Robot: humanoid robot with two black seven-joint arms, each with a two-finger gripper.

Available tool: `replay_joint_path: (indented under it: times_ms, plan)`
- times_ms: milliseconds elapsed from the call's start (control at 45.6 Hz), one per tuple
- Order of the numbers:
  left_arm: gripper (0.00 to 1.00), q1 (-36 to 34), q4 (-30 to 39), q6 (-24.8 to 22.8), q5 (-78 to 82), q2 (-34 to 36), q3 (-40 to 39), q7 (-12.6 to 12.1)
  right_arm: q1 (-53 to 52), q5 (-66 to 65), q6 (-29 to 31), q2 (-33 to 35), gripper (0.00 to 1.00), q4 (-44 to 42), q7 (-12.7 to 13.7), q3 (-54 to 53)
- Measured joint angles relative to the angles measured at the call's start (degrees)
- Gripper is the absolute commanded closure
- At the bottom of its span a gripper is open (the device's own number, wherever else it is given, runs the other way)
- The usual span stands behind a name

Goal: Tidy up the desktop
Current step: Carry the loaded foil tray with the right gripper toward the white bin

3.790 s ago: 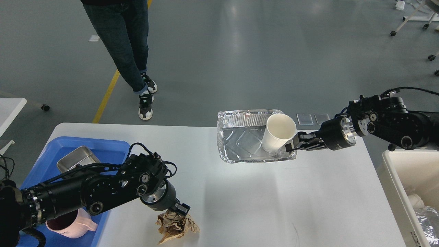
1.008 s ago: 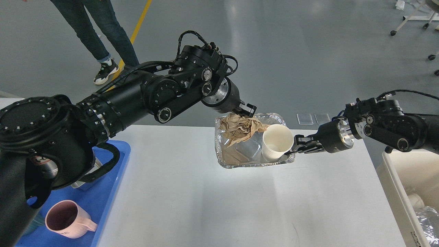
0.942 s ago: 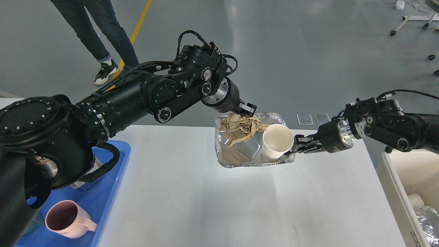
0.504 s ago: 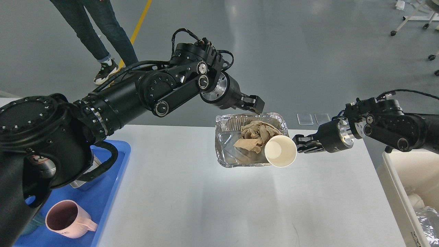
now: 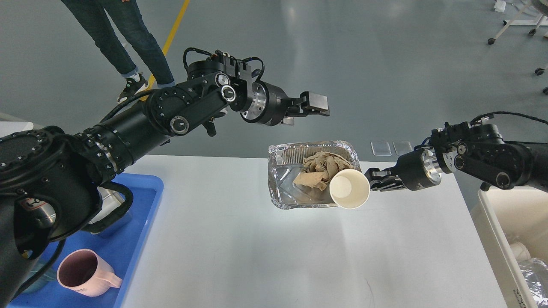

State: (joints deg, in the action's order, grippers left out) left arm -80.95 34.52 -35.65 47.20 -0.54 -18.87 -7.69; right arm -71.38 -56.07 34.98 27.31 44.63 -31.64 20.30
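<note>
The white desktop [image 5: 265, 256] fills the lower middle of the head view. My right gripper [image 5: 371, 183] is shut on the right rim of a foil tray [image 5: 280, 188] and holds it above the desktop's far edge. A crumpled brown paper [image 5: 319, 169] lies in the tray. A white paper cup [image 5: 349, 189] lies tipped in it, mouth toward me. My left gripper [image 5: 316, 107] is open and empty, raised above and behind the tray.
A blue plastic tray [image 5: 145, 201] at the left holds a pink mug [image 5: 83, 273] and a metal pan, mostly hidden by my left arm. A white bin [image 5: 492, 222] with foil waste stands at the right. A person's legs [image 5: 124, 42] are beyond the desktop.
My left gripper let go of the brown paper into the foil tray, opened, and rose up and back. The cup tipped over toward me. The right arm stayed still.
</note>
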Motion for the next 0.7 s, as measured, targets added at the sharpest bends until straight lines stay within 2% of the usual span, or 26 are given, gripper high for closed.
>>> replay_joint_path:
  times_ms: [131,285,394,548,701]
  plan:
    - [0.02,-2.28,-0.03,1.59,-16.00,-0.15,-9.37,-0.14,0.43,-0.01,0.00,-0.30,1.00,-0.31,0.00,0.08]
    - [0.02,-0.78,-0.09,5.14,-33.10,0.73,-20.91,-0.14,0.42,-0.04,-0.01,-0.54,1.00,-0.47,0.00,0.09]
    - [0.02,5.51,-0.19,7.65,-41.72,1.25,-33.17,-0.37,0.30,0.03,-0.24,-0.30,1.00,-0.53,0.00,0.03]
    - [0.02,14.93,-0.16,10.76,-44.16,0.86,-50.29,0.05,0.19,2.92,-1.30,0.34,1.00,-0.66,0.04,-0.08]
    - [0.02,26.44,-0.15,11.45,-43.86,1.13,-58.09,0.06,0.55,8.86,-3.72,2.78,1.00,-1.48,0.30,-0.03]
